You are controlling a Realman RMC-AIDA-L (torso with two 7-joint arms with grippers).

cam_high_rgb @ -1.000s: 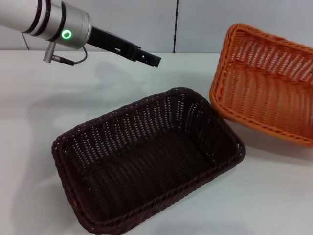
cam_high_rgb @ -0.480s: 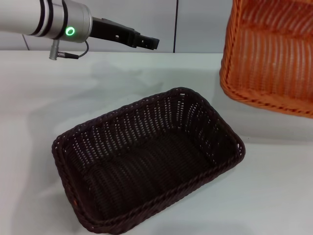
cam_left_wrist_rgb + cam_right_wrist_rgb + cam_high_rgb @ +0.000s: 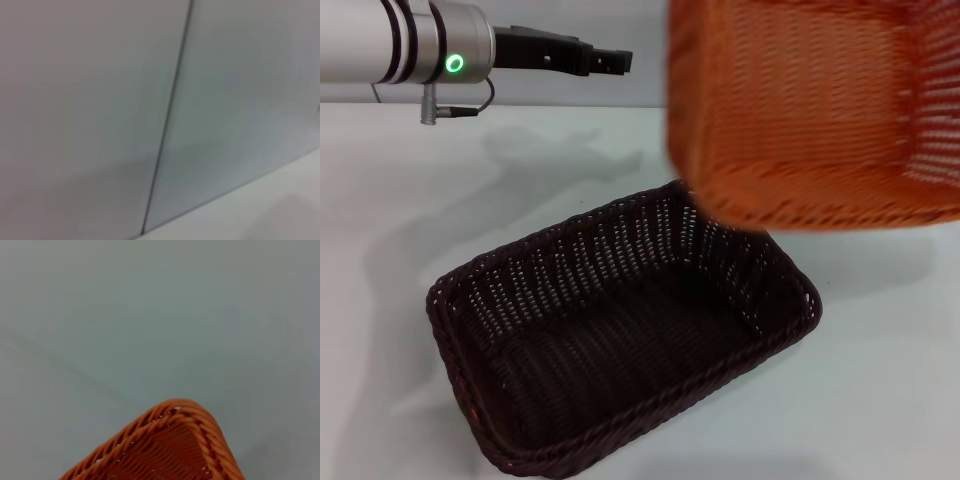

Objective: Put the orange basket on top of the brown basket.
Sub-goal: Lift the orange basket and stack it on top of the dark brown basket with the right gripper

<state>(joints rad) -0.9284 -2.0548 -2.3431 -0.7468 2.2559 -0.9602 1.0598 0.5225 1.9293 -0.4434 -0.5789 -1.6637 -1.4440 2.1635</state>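
Carry step: orange basket [image 3: 810, 110] airborne above brown basket [image 3: 620, 340], presumably right-arm held, end effector unseen; next, level and lower

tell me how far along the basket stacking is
Done: the orange basket is off the table, up in the air and overlapping the far right corner of the brown basket in the head view. In hand: the carry toward it; the right gripper itself is out of sight. The left gripper hangs at the back left, away from both. Left: centre the orange basket over the brown one and lower it on.
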